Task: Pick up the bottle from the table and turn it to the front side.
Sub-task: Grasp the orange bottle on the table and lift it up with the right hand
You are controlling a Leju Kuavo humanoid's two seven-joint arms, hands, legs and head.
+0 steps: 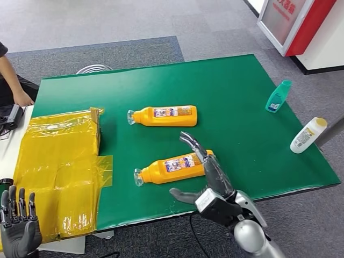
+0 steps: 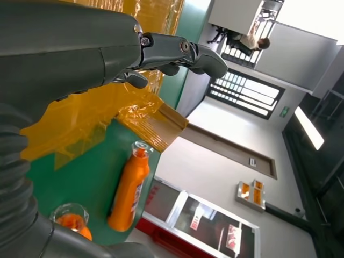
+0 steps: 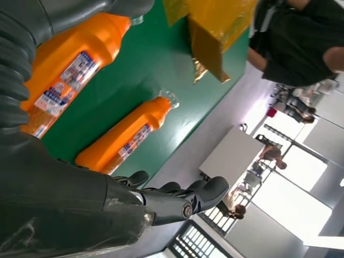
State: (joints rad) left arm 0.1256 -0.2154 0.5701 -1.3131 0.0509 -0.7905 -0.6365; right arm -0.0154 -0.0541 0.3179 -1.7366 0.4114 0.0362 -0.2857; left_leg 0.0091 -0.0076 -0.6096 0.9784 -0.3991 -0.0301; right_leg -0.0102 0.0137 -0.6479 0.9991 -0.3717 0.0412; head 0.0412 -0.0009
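Note:
Two orange bottles lie on their sides on the green mat (image 1: pixel 227 86), caps pointing left. The near bottle (image 1: pixel 172 168) (image 3: pixel 75 62) lies close to the mat's front edge; the far bottle (image 1: pixel 164 115) (image 3: pixel 126 137) (image 2: pixel 129 188) lies mid-mat. My right hand (image 1: pixel 209 180) (image 3: pixel 121 209) is open high above the near bottle's base end, fingers stretched over it and thumb spread toward the mat's front edge, holding nothing. My left hand (image 1: pixel 18 228) (image 2: pixel 81 59) is open at the front left, fingers pointing up, beside the yellow box.
A flattened box wrapped in yellow tape (image 1: pixel 61 156) covers the table's left part. A teal bottle (image 1: pixel 278 97) and a white bottle with a yellow cap (image 1: pixel 307 134) lie near the mat's right edge. A person's arm (image 1: pixel 12 75) rests at the far left.

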